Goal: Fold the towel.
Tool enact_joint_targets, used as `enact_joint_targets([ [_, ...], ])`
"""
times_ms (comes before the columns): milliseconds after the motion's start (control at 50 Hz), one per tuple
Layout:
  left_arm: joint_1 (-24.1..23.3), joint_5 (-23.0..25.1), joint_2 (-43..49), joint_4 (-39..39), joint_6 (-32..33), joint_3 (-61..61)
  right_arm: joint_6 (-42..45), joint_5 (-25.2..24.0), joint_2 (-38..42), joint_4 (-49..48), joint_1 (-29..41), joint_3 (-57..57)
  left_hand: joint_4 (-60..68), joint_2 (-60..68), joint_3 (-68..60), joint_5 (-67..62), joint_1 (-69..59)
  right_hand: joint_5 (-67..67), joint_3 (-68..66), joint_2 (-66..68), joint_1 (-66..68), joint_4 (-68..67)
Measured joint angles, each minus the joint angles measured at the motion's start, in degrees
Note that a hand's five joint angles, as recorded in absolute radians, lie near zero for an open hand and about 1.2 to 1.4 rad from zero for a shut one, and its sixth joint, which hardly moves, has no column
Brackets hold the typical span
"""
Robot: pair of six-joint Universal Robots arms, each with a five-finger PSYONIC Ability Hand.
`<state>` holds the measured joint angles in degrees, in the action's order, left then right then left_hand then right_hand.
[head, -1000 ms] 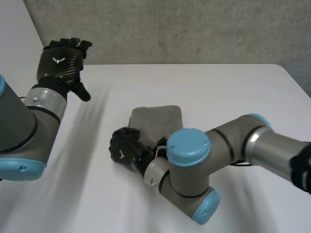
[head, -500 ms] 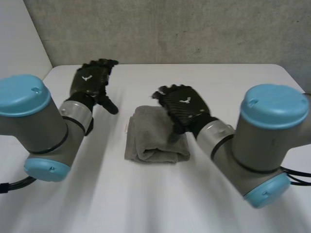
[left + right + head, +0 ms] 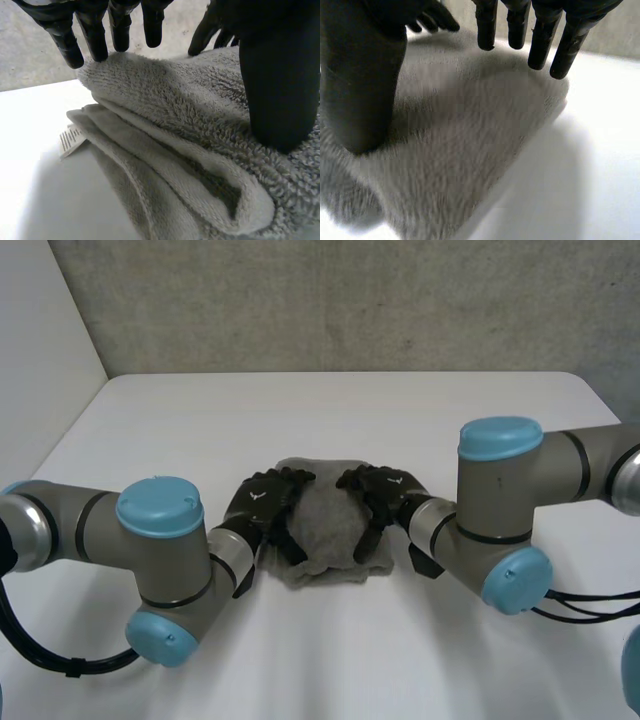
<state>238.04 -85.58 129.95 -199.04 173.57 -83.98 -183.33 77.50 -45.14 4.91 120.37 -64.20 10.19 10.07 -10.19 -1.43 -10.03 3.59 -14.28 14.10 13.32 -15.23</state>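
A grey towel lies folded in a thick bundle at the middle of the white table. My left hand rests on its left side and my right hand on its right side. In the left wrist view the fingers stretch straight over the towel, and the thumb presses into the pile. In the right wrist view the straight fingers hover over the towel while the thumb presses down on it. Both hands are open.
A white label sticks out from the towel's lower layers beside the left hand. Both forearms lie low over the table on either side of the towel. A grey wall stands behind the table's far edge.
The left hand has come down from the far left onto the towel. The right hand has left the towel's near-left corner, opened, and settled on the right side.
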Motion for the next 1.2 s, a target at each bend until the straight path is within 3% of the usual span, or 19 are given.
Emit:
enact_joint_targets([
  [200, 0.7, -0.4, -15.9, 3.8, -0.1, 1.9, 0.0, 1.7, -19.0, 0.4, -2.2, -2.5, 0.0, 0.0, 0.0, 0.0, 0.0, 0.0, 0.0, 0.0, 0.0, 0.0],
  [280, 1.9, -1.2, -24.5, 9.3, 0.0, 4.7, 0.4, 6.5, -27.2, 1.1, -4.1, -2.3, 0.0, 0.0, 0.0, 0.0, -0.1, 0.0, 0.0, 0.0, 0.0, 0.0],
  [400, 4.6, -3.7, -31.3, 18.5, 0.9, 9.3, 4.0, 14.4, -32.9, 4.9, -6.0, 0.2, -0.5, -0.4, 0.5, 0.0, 0.2, 0.0, 0.0, 0.0, 0.0, 0.0],
  [520, 7.5, -4.8, -32.8, 25.2, 2.9, 12.5, 8.1, 18.2, -33.5, 8.6, -6.9, 3.0, -0.6, -0.4, 0.7, 0.0, 0.3, 0.0, 0.0, 0.0, 0.0, 0.0],
  [640, 9.3, -5.2, -32.3, 28.3, 3.7, 13.7, 9.5, 19.0, -32.9, 10.2, -7.5, 4.4, -0.7, -0.4, 0.7, 0.0, 0.3, 0.0, 0.0, 0.0, 0.0, 0.0],
  [880, 9.3, -8.1, -32.2, 28.4, 3.9, 13.8, 9.4, 18.6, -32.7, 11.0, -7.8, 4.9, -0.7, -0.4, 0.7, 0.0, 0.3, 0.0, 0.0, 0.0, 0.0, 0.0],
  [1200, 8.9, -7.9, -32.7, 28.1, 3.9, 12.8, 12.0, 16.8, -30.3, 10.4, -6.7, 3.2, -0.7, -0.4, 0.7, 0.0, 0.3, 0.0, 0.0, 0.0, 0.0, 0.0],
])
